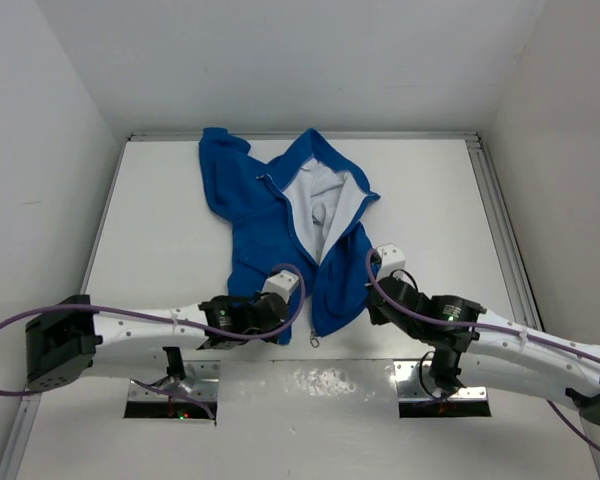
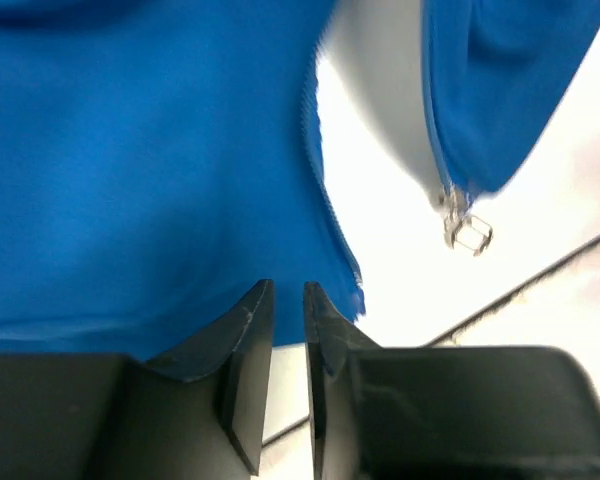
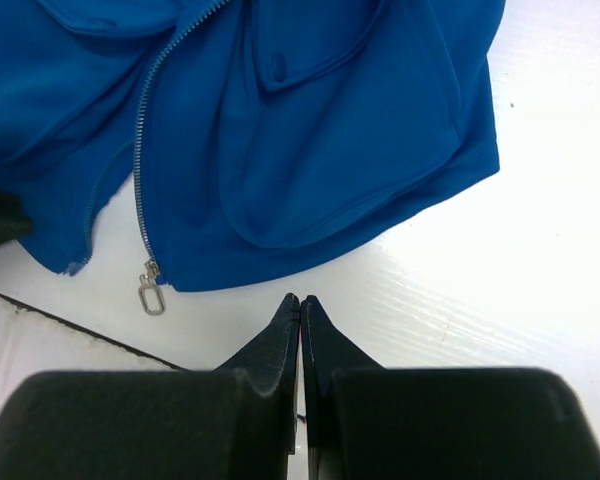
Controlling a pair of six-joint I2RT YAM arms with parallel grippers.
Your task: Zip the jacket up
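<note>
Blue jacket (image 1: 280, 215) lies unzipped; left gripper (image 2: 288, 300) nearly closed at its hem, right gripper (image 3: 300, 305) closed, empty.

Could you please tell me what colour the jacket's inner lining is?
White; the lining shows best in the top external view, inside the open blue jacket.

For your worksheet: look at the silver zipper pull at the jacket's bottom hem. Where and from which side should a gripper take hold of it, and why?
Grip the ring-shaped tab of the zipper pull, probably from the near, hem side. It hangs past the jacket hem onto the bare table, so fingers can likely close across the flat loop without catching fleece. The right gripper, its fingers together, sits just beside it.
</note>
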